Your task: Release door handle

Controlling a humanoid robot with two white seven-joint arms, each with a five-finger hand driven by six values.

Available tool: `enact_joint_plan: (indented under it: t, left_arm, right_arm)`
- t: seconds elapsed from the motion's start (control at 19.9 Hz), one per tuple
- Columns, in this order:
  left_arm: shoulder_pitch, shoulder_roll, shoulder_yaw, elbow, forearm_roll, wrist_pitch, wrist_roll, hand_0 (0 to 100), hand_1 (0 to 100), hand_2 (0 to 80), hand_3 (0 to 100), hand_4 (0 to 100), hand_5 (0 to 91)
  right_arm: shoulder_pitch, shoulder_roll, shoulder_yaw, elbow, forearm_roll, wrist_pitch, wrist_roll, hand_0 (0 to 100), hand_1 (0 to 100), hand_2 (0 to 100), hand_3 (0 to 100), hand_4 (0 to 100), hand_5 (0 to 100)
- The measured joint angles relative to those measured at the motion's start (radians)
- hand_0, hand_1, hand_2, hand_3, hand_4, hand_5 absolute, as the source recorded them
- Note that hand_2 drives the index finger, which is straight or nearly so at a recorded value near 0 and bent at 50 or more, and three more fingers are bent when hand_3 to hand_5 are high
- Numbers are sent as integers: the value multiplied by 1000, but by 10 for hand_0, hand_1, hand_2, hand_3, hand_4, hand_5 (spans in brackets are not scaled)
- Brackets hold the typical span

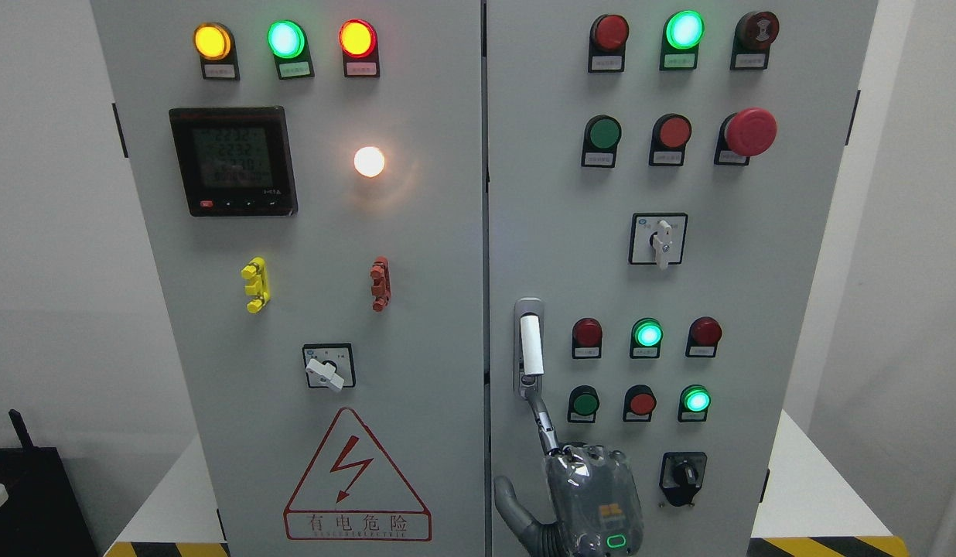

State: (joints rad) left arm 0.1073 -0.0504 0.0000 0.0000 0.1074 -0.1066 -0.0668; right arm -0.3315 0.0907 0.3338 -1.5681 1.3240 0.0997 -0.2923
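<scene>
Right hand (594, 495) low on grey cabinet's right door (756, 309); one extended finger (541, 414) touches bottom of white upright door handle (530, 344), nothing clamped. Best drawn straight back, clear of nearby pushbuttons (585, 403).

Your view shows a grey electrical cabinet (416, 325) standing on a white platform (818, 495), which is visible at both lower corners. Yellow-and-black hazard striping (826, 546) marks the platform's front edge on each side. The cabinet is the only item you can see resting directly on it.
</scene>
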Motion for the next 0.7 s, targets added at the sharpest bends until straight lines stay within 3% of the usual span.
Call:
enact_joint_plan:
  t: [0.7]
  left_arm:
    - [0,0,0,0,0,0,0,120,389,0,0,0,0]
  right_arm:
    - [-2,-1,1,-10,-2,-4,8,378,334,0,1000,1000,995]
